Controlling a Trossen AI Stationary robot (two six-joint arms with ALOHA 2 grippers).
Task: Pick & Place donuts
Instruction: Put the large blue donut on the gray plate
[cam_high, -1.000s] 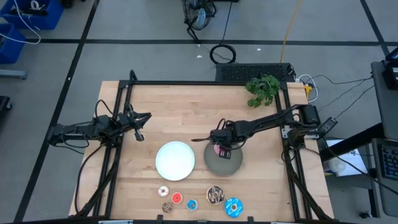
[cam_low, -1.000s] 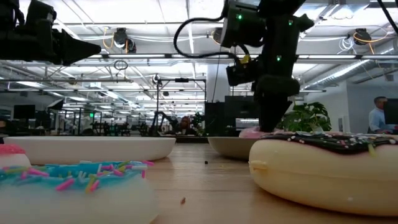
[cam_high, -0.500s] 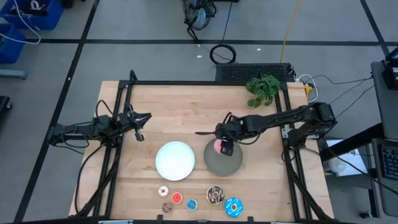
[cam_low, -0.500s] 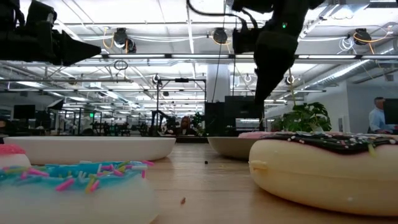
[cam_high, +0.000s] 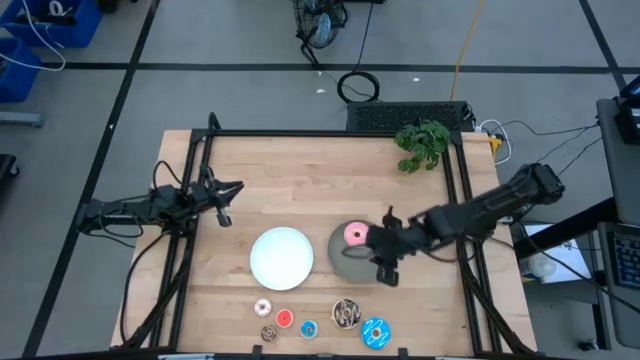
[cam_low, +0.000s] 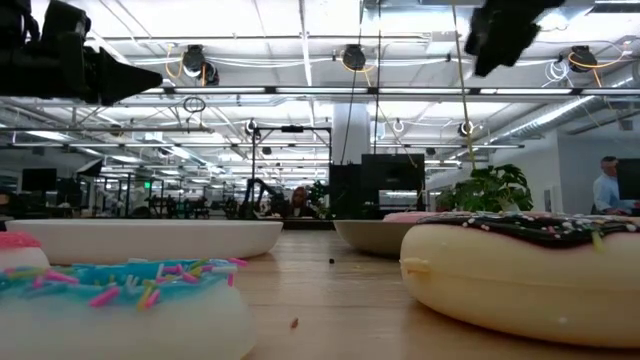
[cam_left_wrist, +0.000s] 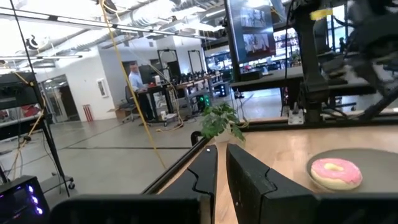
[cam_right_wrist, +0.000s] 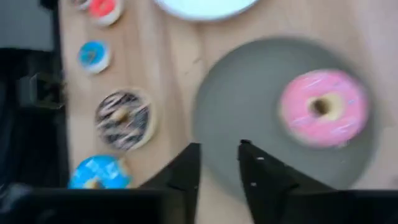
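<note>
The pink donut (cam_high: 355, 235) lies flat on the round grey plate (cam_high: 345, 262), also seen as the pink donut (cam_right_wrist: 321, 107) in the right wrist view. My right gripper (cam_high: 386, 264) hovers open above the plate's near right rim, clear of the donut; its fingers (cam_right_wrist: 186, 169) frame the grey plate (cam_right_wrist: 249, 106). Near the table's front edge lie the brown streaked donut (cam_high: 346, 313), the blue sprinkled donut (cam_high: 376, 333) and the tiny white-pink (cam_high: 263, 308), red (cam_high: 284, 319), blue (cam_high: 308, 328) and brown (cam_high: 268, 333) donuts. My left gripper (cam_high: 226, 200) waits slightly open at the table's left.
A round white plate (cam_high: 281, 257) sits left of the grey plate, with nothing on it. A green plant (cam_high: 422, 143) stands at the far right corner. Black frame rails (cam_high: 200, 170) run along the table's left and right sides. Bare wood lies between the plates and the far edge.
My right gripper has let go of the pink donut, which stays on the grey plate. It has risen high and swung toward the table's near right side, off the plate's middle. My left arm has kept still.
</note>
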